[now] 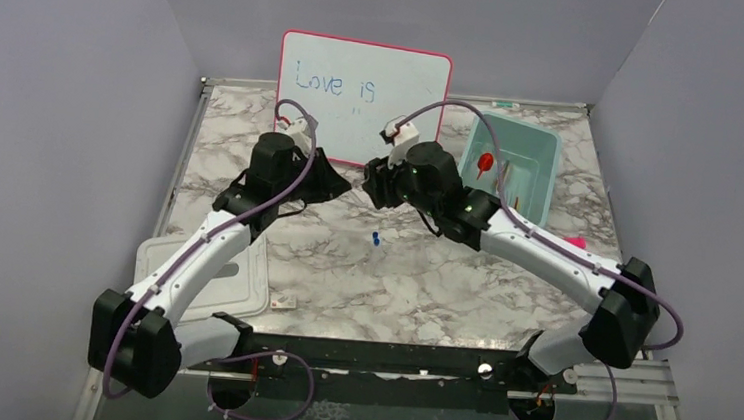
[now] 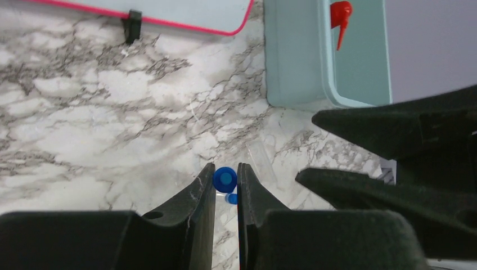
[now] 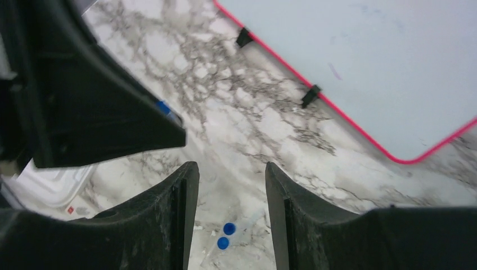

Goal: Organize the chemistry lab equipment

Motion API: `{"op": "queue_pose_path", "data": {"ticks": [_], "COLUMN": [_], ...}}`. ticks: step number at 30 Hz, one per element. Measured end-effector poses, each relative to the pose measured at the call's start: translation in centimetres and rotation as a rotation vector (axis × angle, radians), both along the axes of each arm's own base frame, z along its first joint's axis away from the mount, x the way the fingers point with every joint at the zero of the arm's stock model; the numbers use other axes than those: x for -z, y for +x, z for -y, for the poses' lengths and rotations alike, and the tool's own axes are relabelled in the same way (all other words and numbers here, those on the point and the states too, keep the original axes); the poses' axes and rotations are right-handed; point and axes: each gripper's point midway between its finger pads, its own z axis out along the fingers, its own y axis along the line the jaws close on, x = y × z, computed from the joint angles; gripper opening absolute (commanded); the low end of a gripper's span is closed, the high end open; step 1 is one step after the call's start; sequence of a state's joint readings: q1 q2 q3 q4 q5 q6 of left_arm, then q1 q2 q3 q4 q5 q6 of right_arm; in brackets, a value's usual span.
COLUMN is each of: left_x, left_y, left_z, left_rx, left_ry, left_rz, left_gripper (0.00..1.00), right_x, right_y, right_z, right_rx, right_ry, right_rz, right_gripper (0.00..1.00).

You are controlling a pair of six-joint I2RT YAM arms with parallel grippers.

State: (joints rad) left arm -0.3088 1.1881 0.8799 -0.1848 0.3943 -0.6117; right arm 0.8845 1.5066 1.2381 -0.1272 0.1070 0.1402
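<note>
Your left pincer [image 2: 226, 167] is clenched on a blue-capped tube [image 2: 225, 180]. The cap is pinched between its tips, above the marble counter [image 2: 84, 112]. Your right pincer [image 3: 230, 171] is released, its fingers half open, and it hangs just beside the left one, nearly tip to tip. Below the right pincer's gap, two more blue caps [image 3: 229, 228] lie side by side on the counter. Ahead of the left pincer and to its right, the teal bin [image 2: 292, 62] holds the squeeze bottle [image 2: 340, 17] with the red nozzle. The whiteboard [image 2: 169, 11] stands ahead to the left.
</note>
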Motion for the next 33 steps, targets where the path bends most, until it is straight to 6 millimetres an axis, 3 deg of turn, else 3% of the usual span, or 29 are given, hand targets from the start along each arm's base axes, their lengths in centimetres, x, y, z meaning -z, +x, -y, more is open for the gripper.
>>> {"op": "queue_pose_path", "data": {"ticks": [1, 3, 6, 14, 22, 26, 33], "left_x": [-1.1, -2.5, -4.4, -5.6, -2.0, 0.2, 4.4], "left_y": [-0.4, -1.2, -2.5, -6.0, -11.1, -12.7, -12.4], "left_z": [0.7, 1.7, 3.0, 7.3, 10.3, 10.2, 8.9], "left_rx": [0.007, 0.019, 0.026, 0.065, 0.102, 0.066, -0.020], "left_ry": [0.022, 0.042, 0.074, 0.217, 0.399, 0.475, 0.629], "left_rz": [0.050, 0.112, 0.191, 0.262, 0.264, 0.275, 0.284], "left_gripper": [0.11, 0.11, 0.11, 0.12, 0.11, 0.12, 0.12], "right_x": [-0.1, -1.4, -1.6, 3.7, 5.9, 6.9, 8.2], "right_y": [0.0, 0.1, -0.2, -3.4, -6.5, -7.5, -9.1], "right_z": [0.2, 2.0, 4.9, 11.1, 14.3, 15.2, 16.0], "right_rx": [0.007, 0.110, 0.252, 0.542, 0.690, 0.737, 0.761], "right_ry": [0.000, 0.023, 0.038, 0.004, 0.043, 0.066, 0.092], "right_rz": [0.001, -0.008, -0.053, -0.271, -0.409, -0.458, -0.518], "right_gripper": [0.52, 0.52, 0.52, 0.52, 0.52, 0.51, 0.52]}}
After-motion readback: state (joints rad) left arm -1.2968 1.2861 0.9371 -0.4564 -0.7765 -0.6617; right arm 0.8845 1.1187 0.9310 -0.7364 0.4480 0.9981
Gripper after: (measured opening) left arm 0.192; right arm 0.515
